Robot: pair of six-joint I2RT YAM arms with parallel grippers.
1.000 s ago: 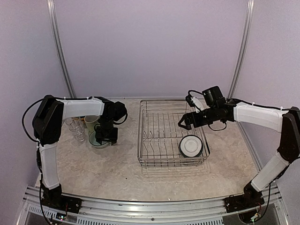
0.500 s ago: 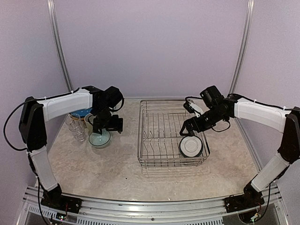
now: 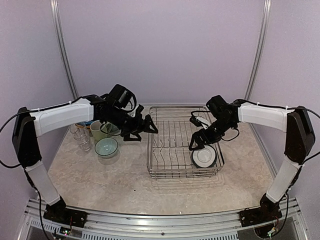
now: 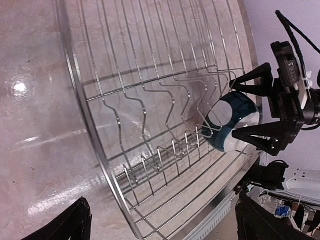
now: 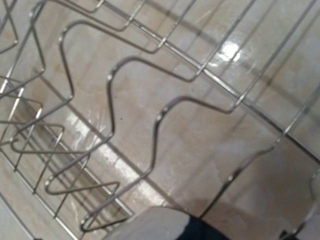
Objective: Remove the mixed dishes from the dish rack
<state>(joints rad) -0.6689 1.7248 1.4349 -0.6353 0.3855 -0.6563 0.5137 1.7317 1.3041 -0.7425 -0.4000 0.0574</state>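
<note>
Sitting in the near right corner of the dish rack (image 3: 182,173) is a white-and-teal bowl (image 3: 204,156), right gripper (image 3: 194,140) spread wide around it. Left gripper (image 3: 151,126) is wide open too, empty, by the rack's left edge.

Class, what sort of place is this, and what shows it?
Probably a robot test booth, not a home kitchen: left arm and right arm bolted to the table, plain lilac walls, dish rack.

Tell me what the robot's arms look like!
Both the left arm and right arm wear smooth white shells on their long parts, with chunky black joints between. Thin black cables loop off them. The left gripper and right gripper are black, each with two pointy fingers.
</note>
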